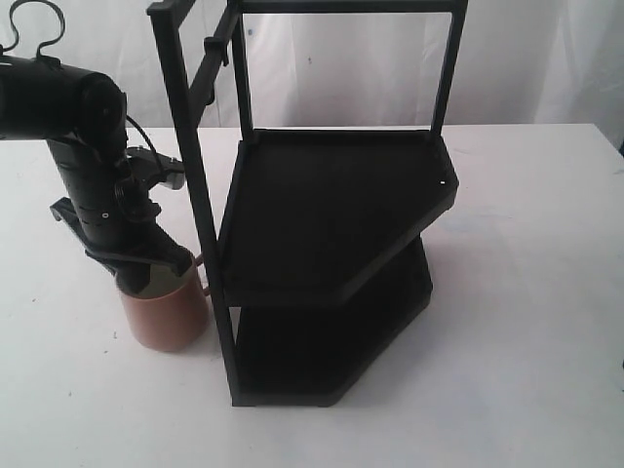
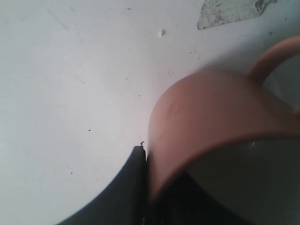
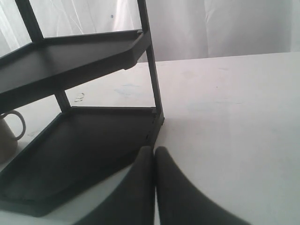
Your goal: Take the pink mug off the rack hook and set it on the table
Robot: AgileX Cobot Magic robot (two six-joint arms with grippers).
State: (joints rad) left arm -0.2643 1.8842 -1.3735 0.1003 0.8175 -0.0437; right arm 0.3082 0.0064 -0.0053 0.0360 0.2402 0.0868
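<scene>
The pink mug [image 1: 168, 314] stands upright just left of the black rack's front post, its base on or just above the white table [image 1: 507, 390]. My left gripper [image 1: 146, 271] comes down on it from above and is shut on its rim. In the left wrist view one finger [image 2: 133, 183] presses the outside of the mug wall [image 2: 206, 108] and the other sits dark inside. The rack hook [image 1: 222, 51] on the top side bar is bare. My right gripper [image 3: 154, 150] is shut and empty, held well above the table off to the side of the rack. It is out of the exterior view.
The black two-shelf rack [image 1: 336, 214] fills the middle of the table. From the right wrist view its lower shelf [image 3: 89, 145] lies close ahead, with the mug [image 3: 5, 138] visible past it. A chipped patch [image 2: 225, 11] marks the tabletop.
</scene>
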